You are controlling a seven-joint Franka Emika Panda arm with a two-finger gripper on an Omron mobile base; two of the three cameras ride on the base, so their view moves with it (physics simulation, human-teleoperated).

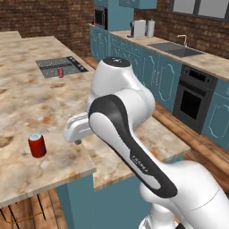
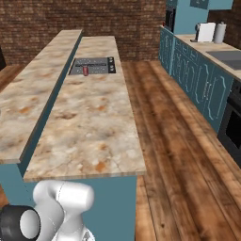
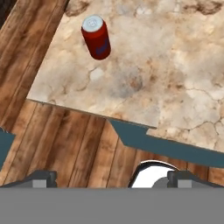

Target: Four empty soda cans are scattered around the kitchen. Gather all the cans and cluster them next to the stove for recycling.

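Note:
A red soda can with a silver top stands upright near the corner of the raised beige counter; the hand view has it at upper left. My gripper hangs to the right of it, over the lower counter's edge, well apart from it. It is open, with nothing between the fingertips. A second soda can stands on the near part of the black stove, also seen from the right on the stove.
The island has a raised ledge beside a lower counter. Wood floor runs between the island and the wall cabinets with a sink, a built-in oven, a coffee machine and a microwave.

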